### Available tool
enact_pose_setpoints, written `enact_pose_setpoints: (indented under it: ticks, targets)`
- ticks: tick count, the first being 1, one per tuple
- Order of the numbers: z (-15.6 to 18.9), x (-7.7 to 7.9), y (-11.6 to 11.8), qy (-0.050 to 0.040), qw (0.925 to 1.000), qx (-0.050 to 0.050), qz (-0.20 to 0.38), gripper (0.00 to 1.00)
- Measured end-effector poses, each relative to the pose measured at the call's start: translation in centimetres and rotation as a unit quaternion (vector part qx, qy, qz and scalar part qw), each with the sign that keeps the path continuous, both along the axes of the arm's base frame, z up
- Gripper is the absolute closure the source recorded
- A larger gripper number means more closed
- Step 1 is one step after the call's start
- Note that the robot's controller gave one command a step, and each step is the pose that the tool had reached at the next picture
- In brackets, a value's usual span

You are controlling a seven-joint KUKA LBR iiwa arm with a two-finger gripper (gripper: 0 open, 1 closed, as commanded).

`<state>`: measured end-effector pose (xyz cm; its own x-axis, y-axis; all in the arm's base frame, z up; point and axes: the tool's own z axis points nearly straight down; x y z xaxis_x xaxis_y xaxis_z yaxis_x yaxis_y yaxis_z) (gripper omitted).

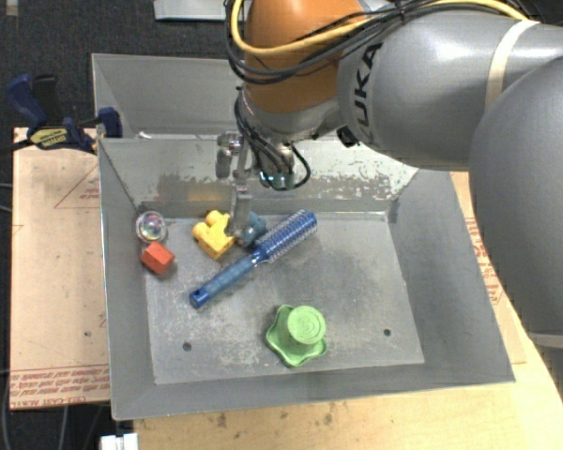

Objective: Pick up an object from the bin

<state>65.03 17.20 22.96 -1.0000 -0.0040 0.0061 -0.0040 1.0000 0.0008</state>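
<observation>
So the hand [245, 221] was down low in the grey bin [357, 289], toward the back and left of the middle. Its tip sat right between a chunky yellow block [213, 234] and a blue brush [253, 258]. The brush lay diagonally, bristle end up toward the back right and handle pointing down to the front left. Honestly I couldn't tell if the hand was apart or together, and I couldn't see anything clamped in it either. Whether it was actually touching the block or the brush, no idea, it was just beside both. Off to the left were a small red block [157, 260] and a shiny clear ball [151, 225] close together. A green scalloped cap [296, 335] sat alone near the front.
</observation>
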Motion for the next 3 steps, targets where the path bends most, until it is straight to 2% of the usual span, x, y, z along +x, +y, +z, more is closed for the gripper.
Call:
enact_pose_setpoints:
  ticks: [1, 2, 3]
  targets:
    - [-14.4, -3.2, -6.7, -0.0026, 0.9719, 0.001, 0.235, 0.0]
    - [-14.3, -3.2, -6.5, -0.0034, 0.9719, 0.001, 0.235, 1.0]
    - [-2.2, -2.0, -7.8, -0.0087, 0.9769, 0.0, 0.213, 1.0]
